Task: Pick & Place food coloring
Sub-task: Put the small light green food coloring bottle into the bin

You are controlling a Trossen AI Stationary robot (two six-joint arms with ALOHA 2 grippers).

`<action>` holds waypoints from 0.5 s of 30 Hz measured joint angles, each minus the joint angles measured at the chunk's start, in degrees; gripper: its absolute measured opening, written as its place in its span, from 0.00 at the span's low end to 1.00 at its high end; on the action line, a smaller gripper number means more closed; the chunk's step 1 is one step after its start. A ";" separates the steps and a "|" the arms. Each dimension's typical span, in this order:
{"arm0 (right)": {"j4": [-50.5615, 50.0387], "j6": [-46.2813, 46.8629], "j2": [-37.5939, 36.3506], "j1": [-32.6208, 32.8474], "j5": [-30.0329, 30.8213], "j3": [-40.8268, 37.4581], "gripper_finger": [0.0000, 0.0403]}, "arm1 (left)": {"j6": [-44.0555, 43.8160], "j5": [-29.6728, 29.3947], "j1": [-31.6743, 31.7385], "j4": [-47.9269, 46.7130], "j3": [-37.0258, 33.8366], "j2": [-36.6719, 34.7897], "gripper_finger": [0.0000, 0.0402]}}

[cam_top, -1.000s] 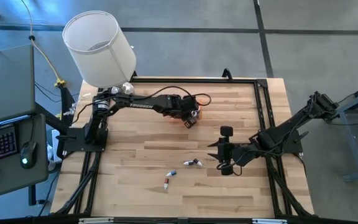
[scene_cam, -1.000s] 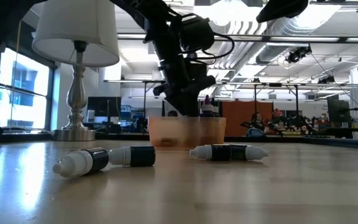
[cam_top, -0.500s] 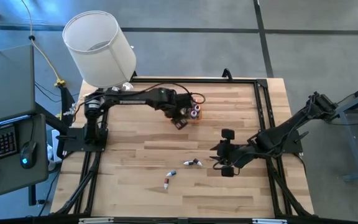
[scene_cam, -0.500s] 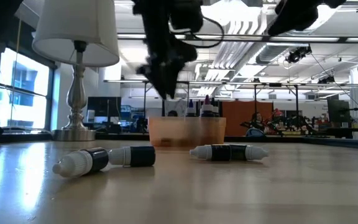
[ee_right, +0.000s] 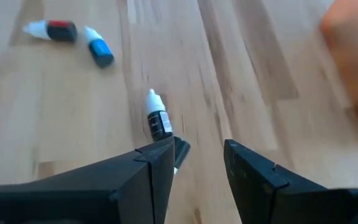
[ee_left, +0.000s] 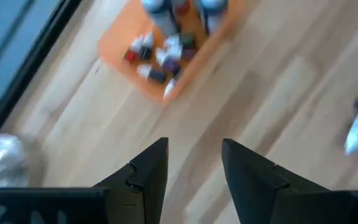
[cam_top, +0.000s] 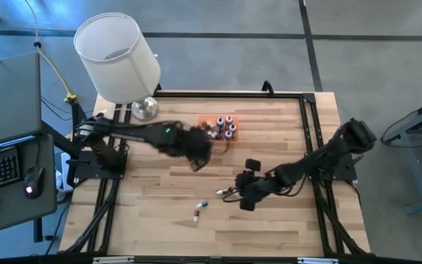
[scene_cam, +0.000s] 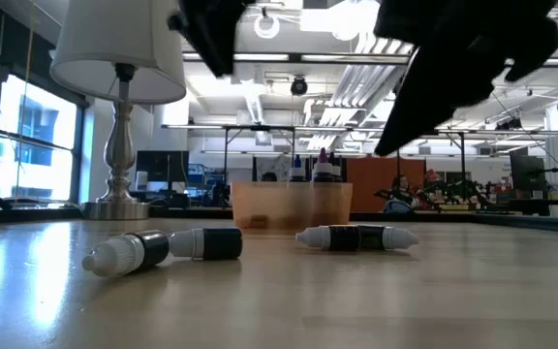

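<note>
- Right gripper (ee_right: 194, 163): fingers apart, nothing between them, above the light wooden table (cam_top: 284, 125). In the high view it sits at (cam_top: 245, 192).
- Just ahead of its fingertips: small black-bodied dropper bottle w/ white cap (ee_right: 158, 117) lying on its side; a 2nd dark bottle (ee_right: 180, 149) partly hidden behind the left finger. Both seen in high view as a pair (cam_top: 228, 192) right beside the gripper.
- Farther out from it: blue-bodied bottle (ee_right: 98, 47) and red-labelled dark bottle (ee_right: 53, 30), both lying flat, close together.
- Left gripper (ee_left: 194, 163): fingers apart, empty, above bare wood near the orange plastic tray (ee_left: 126, 65).
- Tray holds the rest of the bottles (ee_left: 163, 50), some upright, some tipped.
- White-shaded lamp w/ silver base (cam_top: 143, 108) well behind the left gripper.
</note>
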 joint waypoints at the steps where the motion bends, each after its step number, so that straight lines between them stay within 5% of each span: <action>1: 0.20 0.92 0.91 -0.25 -0.27 0.00 0.33 | -0.91 -1.41 -2.00 -1.67 -0.05 -0.61 0.37; 15: 6.40 13.93 11.03 0.63 -0.54 0.00 0.33 | -11.95 -17.24 -22.22 0.32 -4.71 -1.70 0.37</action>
